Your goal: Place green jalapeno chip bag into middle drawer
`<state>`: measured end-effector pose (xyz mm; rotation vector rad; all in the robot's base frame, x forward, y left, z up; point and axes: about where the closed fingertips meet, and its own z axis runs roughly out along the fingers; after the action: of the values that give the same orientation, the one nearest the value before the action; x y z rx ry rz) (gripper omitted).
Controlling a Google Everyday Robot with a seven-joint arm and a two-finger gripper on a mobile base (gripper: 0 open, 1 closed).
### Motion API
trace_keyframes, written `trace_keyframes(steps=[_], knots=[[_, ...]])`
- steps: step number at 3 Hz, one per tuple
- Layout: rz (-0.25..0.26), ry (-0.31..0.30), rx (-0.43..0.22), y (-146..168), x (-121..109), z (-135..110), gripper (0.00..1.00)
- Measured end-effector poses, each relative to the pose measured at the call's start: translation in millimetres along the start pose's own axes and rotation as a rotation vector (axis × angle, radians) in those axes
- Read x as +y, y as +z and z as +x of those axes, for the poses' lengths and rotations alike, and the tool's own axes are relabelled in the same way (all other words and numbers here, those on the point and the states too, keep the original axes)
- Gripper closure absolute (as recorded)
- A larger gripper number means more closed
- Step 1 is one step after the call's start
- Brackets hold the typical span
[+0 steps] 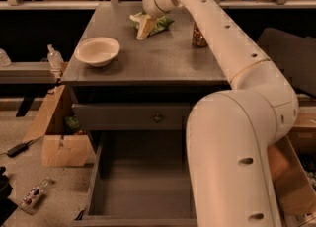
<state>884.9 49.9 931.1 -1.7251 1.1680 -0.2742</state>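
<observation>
Dim, warm yellowish light falls from above, brightest on the pale arm [237, 137] and the bowl [97, 51]. The gripper [145, 25], at the back of the table [163, 58] over the chip bag [159, 22], glows pale. Deep shadow lies under the tabletop, and the open drawer [143, 191] is flat and dull.

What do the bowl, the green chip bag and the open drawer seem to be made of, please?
The bowl is likely glazed ceramic or plastic: smooth off-white with a soft sheen. The green jalapeno chip bag, under the pincer at the rear of the table, looks like thin, crinkled film. The middle drawer is seemingly grey-painted wood: matte flat boards.
</observation>
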Motion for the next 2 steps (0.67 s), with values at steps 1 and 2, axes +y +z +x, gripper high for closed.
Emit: trace_keyframes(steps=[1,2], knots=[[0.004,-0.012,0.056,19.4,-9.5,1.0,0.0],[0.0,0.024,0.098,36.6,-5.8,15.0,0.0]])
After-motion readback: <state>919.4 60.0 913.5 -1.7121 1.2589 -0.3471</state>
